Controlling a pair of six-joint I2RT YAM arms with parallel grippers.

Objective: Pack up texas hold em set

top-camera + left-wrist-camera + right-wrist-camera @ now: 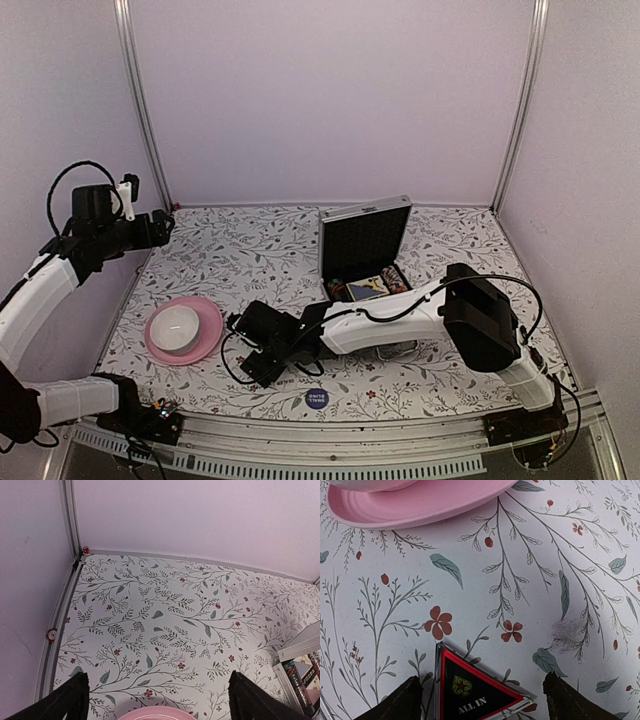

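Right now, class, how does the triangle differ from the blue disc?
The triangle is three-cornered, black with a red edge; the disc is round and dark blue. The triangle lies inside the open right gripper; the disc lies apart, near the front edge of the table. Both lie flat outside the case.

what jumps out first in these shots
An open silver case stands toward the back of the table, lid up. The right gripper hangs open over a red-black ALL IN triangle near the front, beside a pink plate holding a white bowl on the left.
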